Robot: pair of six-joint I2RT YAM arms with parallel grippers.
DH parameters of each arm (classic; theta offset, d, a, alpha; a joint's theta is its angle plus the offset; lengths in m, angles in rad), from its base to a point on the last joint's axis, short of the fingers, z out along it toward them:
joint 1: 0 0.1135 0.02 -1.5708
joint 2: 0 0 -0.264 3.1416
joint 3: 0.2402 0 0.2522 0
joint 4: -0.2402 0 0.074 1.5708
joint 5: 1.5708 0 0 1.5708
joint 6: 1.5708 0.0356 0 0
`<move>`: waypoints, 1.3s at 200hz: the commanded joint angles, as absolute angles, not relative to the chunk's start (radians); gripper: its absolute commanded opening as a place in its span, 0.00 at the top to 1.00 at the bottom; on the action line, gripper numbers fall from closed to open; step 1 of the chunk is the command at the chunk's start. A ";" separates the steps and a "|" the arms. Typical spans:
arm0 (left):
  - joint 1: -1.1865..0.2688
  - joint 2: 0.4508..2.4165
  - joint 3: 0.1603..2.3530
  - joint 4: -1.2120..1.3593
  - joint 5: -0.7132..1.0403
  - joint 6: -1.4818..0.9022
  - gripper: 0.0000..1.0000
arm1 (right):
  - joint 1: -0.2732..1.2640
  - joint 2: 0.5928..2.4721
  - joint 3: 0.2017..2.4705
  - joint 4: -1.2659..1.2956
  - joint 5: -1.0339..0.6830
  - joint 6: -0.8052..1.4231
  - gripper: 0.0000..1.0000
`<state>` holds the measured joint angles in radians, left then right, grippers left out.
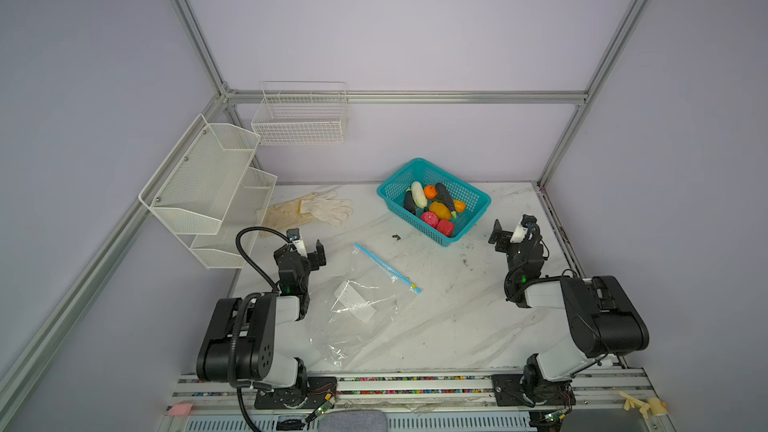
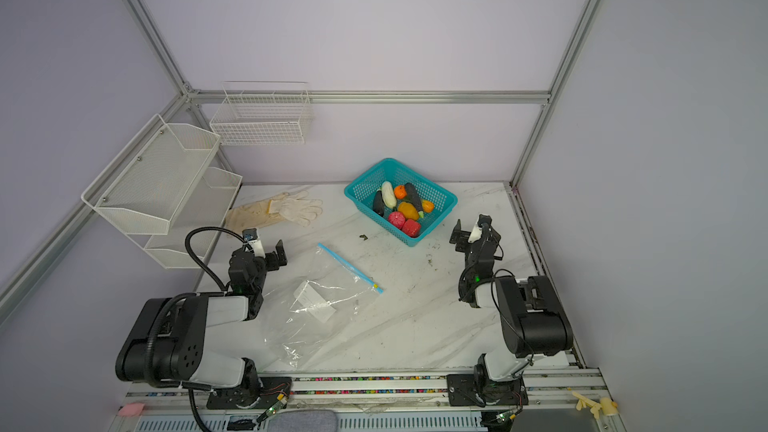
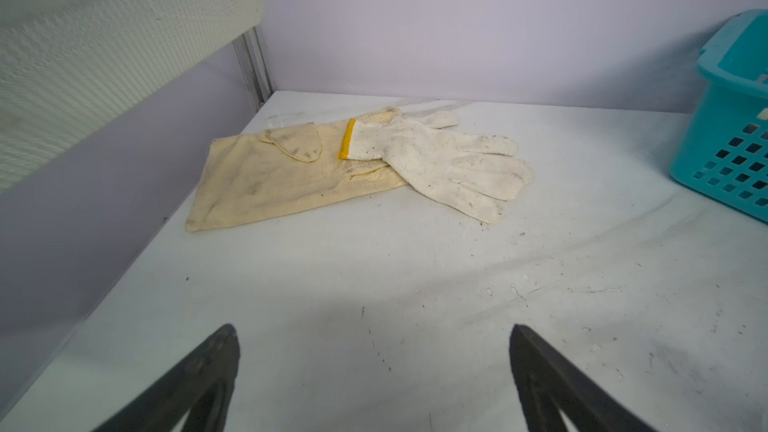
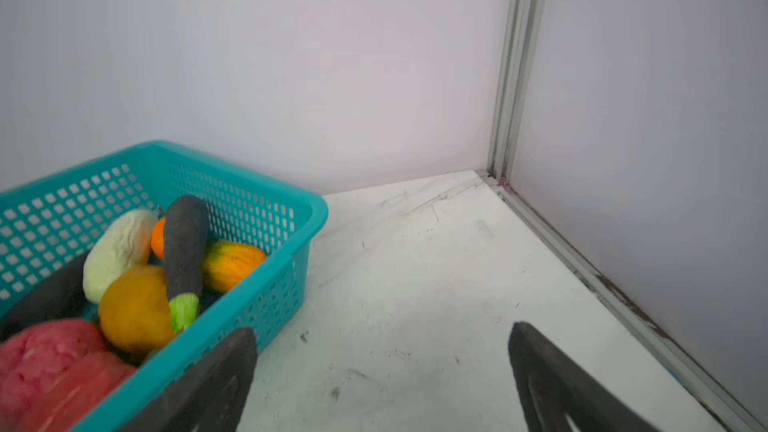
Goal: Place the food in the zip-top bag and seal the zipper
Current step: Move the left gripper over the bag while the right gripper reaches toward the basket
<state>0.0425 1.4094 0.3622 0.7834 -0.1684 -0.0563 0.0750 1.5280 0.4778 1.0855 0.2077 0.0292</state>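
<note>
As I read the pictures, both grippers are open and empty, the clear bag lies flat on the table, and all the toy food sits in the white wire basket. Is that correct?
One detail is wrong: the food sits in the teal basket, not in the white wire basket. Both top views show this, and the right wrist view confirms it. The rest of your statement stands.

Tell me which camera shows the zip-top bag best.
Both top views: the whole zip-top bag lies on the table, zipper included. Neither wrist view shows it; they face the gloves and the basket.
</note>
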 commanded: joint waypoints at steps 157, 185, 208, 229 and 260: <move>-0.371 0.957 0.800 -0.316 0.081 -0.531 0.00 | 0.561 1.406 0.750 0.131 0.306 0.302 0.03; -0.415 0.979 0.739 -0.295 0.099 -0.592 0.00 | 0.574 1.500 0.806 0.130 0.339 0.281 0.03; -0.434 1.009 0.721 -0.283 0.109 -0.607 0.00 | 0.574 1.566 0.843 0.131 0.360 0.281 0.03; -0.441 1.028 0.710 -0.275 0.120 -0.612 0.00 | 0.574 1.607 0.873 0.127 0.376 0.285 0.03; -0.442 1.040 0.675 -0.242 0.130 -0.635 0.00 | 0.568 1.636 0.894 0.143 0.420 0.264 0.03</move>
